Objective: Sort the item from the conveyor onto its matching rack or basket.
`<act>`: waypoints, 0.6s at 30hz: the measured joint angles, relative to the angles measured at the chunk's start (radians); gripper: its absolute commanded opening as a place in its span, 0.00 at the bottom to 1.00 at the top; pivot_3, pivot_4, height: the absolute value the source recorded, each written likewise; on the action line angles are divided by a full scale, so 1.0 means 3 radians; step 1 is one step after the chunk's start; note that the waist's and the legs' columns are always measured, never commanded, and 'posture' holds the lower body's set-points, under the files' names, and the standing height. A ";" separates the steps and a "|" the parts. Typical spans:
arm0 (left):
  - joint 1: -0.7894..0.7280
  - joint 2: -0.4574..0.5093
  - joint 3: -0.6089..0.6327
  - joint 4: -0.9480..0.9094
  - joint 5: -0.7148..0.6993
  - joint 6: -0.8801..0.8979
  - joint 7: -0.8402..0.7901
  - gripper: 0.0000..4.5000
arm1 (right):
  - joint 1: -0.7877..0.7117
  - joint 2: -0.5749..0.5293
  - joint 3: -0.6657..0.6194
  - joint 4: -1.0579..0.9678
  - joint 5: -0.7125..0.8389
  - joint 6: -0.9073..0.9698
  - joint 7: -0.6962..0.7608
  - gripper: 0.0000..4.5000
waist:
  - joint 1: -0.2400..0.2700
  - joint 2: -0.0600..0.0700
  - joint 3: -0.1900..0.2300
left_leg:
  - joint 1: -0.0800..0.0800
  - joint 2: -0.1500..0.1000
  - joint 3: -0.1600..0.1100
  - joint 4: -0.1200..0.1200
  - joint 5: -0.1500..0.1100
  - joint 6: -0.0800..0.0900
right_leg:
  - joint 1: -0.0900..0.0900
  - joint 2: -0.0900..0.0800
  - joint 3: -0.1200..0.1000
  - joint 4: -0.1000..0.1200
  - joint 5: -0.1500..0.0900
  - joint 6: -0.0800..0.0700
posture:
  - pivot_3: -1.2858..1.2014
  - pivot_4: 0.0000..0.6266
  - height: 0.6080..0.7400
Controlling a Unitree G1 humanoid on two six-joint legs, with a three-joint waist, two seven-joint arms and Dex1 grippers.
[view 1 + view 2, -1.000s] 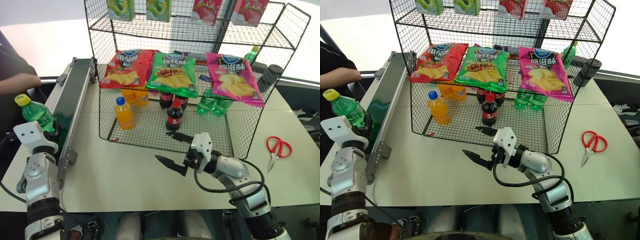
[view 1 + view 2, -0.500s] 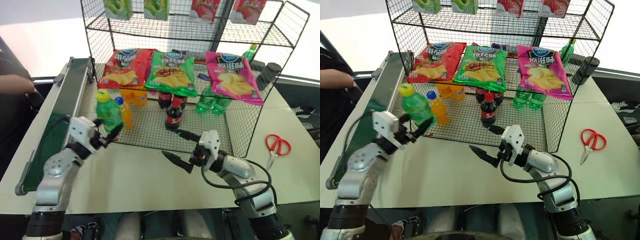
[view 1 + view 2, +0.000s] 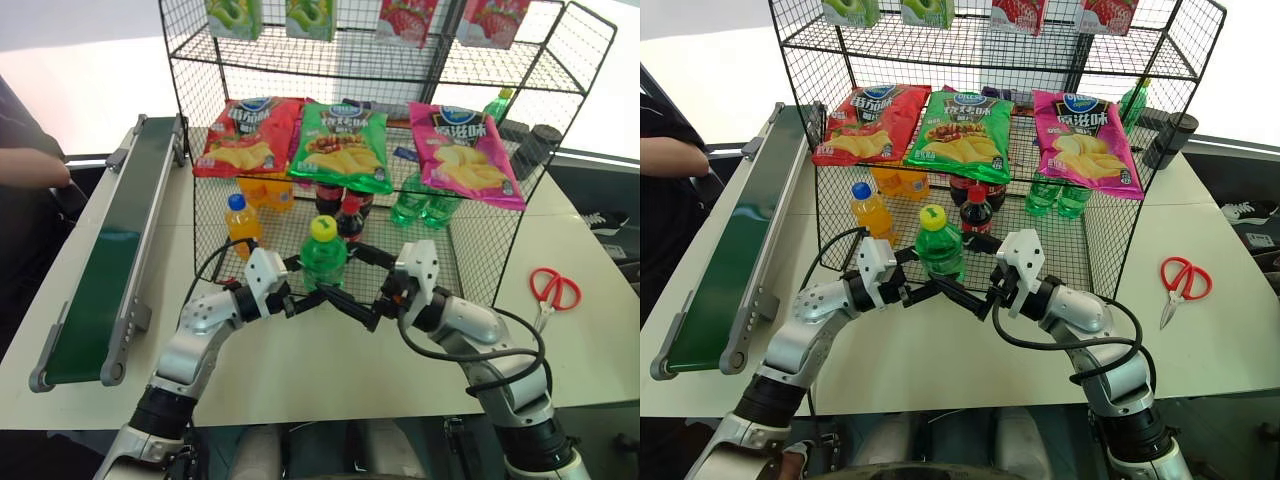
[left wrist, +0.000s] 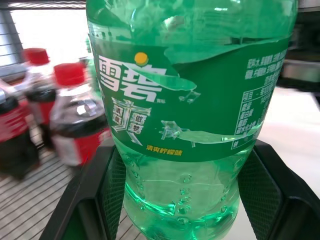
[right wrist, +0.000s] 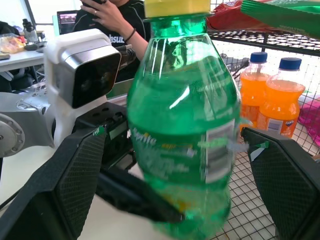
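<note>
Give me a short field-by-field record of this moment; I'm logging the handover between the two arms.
item: small translucent green plastic soda bottle with yellow screw cap, upright
held by: left gripper, shut on the bottle's lower body
right gripper: open, one finger on each side of the bottle, not closed on it
bottle position: in front of the large black wire-grid rack, above the table edge of its lower tier
conveyor: long dark green belt, nothing on it
rack lower tier: orange-drink bottles, dark cola bottles, green bottles

bright, glare behind rack (image 3: 380,130) | cola bottles (image 4: 75,115) blurred | soft shadows
</note>
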 measured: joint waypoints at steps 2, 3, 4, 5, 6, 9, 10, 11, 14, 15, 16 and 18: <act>-0.0018 -0.0016 -0.0041 0.0016 0.0008 -0.0013 -0.0075 0.59 | 0.0008 0.0000 0.0005 -0.0001 -0.0001 0.0010 -0.0019 1.00 | 0.0000 0.0000 0.0000 | 0.0000 0.0004 -0.0001 0.0002 0.0000 0.0000 | 0.0001 0.0007 0.0001 0.0000 0.0000 0.0000 | 0.52 0.24 1.00; -0.0024 -0.0020 -0.0048 0.0017 0.0021 -0.0021 -0.0112 0.59 | 0.0014 0.0000 0.0011 -0.0001 -0.0001 0.0012 -0.0027 1.00 | -0.0001 0.0000 0.0000 | 0.0000 0.0006 -0.0001 0.0003 0.0000 0.0000 | 0.0001 0.0010 0.0002 0.0000 0.0000 0.0000 | 0.52 0.24 1.00; -0.0029 -0.0020 -0.0050 0.0018 0.0029 -0.0038 -0.0144 0.59 | 0.0019 0.0000 0.0017 -0.0001 -0.0001 0.0012 -0.0031 1.00 | -0.0001 0.0000 0.0000 | 0.0000 0.0008 -0.0002 0.0003 0.0000 0.0000 | 0.0001 0.0012 0.0002 0.0000 0.0000 0.0000 | 0.52 0.24 1.00; -0.0030 -0.0020 -0.0050 0.0019 0.0033 -0.0059 -0.0164 0.59 | 0.0023 0.0000 0.0018 -0.0001 -0.0001 0.0012 -0.0032 1.00 | -0.0001 0.0000 0.0000 | 0.0000 0.0011 -0.0002 0.0003 0.0000 0.0000 | 0.0001 0.0015 0.0003 0.0000 0.0000 0.0000 | 0.52 0.24 1.00; -0.0033 -0.0020 -0.0050 0.0019 0.0039 -0.0069 -0.0183 0.59 | 0.0026 0.0000 0.0018 -0.0001 -0.0001 0.0012 -0.0033 1.00 | 0.0000 0.0000 0.0000 | 0.0001 0.0013 -0.0003 0.0003 0.0000 0.0000 | 0.0001 0.0018 0.0003 0.0000 0.0000 0.0000 | 0.52 0.24 1.00; -0.0034 -0.0022 -0.0050 0.0025 0.0072 -0.0076 -0.0227 0.59 | 0.0029 0.0000 0.0018 -0.0001 0.0005 0.0012 -0.0033 0.88 | 0.0000 0.0000 0.0000 | 0.0002 0.0017 -0.0004 0.0003 0.0000 0.0000 | 0.0001 0.0024 0.0002 0.0002 0.0000 0.0000 | 0.52 0.24 1.00; -0.0034 -0.0025 -0.0050 0.0029 0.0078 -0.0078 -0.0233 0.59 | 0.0034 -0.0001 0.0017 -0.0001 0.0012 0.0013 -0.0030 0.81 | 0.0000 0.0000 0.0000 | 0.0002 0.0017 -0.0005 0.0003 0.0000 0.0000 | 0.0001 0.0024 0.0002 0.0003 0.0000 0.0000 | 0.52 0.24 1.00; -0.0034 -0.0027 -0.0050 0.0036 0.0084 -0.0079 -0.0234 0.59 | 0.0042 -0.0004 0.0018 -0.0001 0.0012 0.0013 -0.0028 0.72 | 0.0000 0.0000 0.0000 | 0.0003 0.0017 -0.0005 0.0003 0.0000 0.0000 | 0.0001 0.0025 0.0002 0.0003 0.0000 0.0000 | 0.52 0.24 1.00; -0.0036 -0.0038 -0.0049 0.0039 0.0095 -0.0065 -0.0231 0.70 | 0.0046 -0.0008 0.0015 -0.0001 0.0002 0.0011 -0.0028 0.68 | 0.0001 0.0000 0.0000 | 0.0002 0.0017 -0.0005 0.0003 0.0000 0.0000 | 0.0001 0.0024 0.0002 0.0003 0.0000 0.0000 | 0.52 0.24 1.00; -0.0042 -0.0043 -0.0049 0.0039 0.0094 -0.0044 -0.0231 0.82 | 0.0046 -0.0006 0.0014 -0.0001 -0.0005 0.0010 -0.0031 0.68 | 0.0001 0.0000 0.0000 | 0.0002 0.0018 -0.0005 0.0003 0.0000 0.0000 | 0.0001 0.0024 0.0002 0.0003 0.0000 0.0000 | 0.52 0.24 1.00; -0.0049 -0.0053 -0.0048 0.0039 0.0093 -0.0021 -0.0223 0.93 | 0.0046 -0.0002 0.0014 0.0001 -0.0011 0.0010 -0.0040 0.68 | 0.0001 0.0000 0.0000 | 0.0002 0.0018 -0.0005 0.0003 0.0000 0.0000 | 0.0001 0.0024 0.0002 0.0003 0.0000 0.0000 | 0.52 0.24 1.00; -0.0094 -0.0066 -0.0045 0.0038 0.0095 0.0028 -0.0196 0.99 | 0.0045 0.0021 0.0014 0.0016 -0.0037 0.0008 -0.0087 0.68 | 0.0006 0.0000 0.0000 | 0.0002 0.0017 -0.0005 0.0004 0.0000 0.0000 | 0.0001 0.0025 0.0002 0.0003 0.0000 0.0000 | 0.52 0.24 1.00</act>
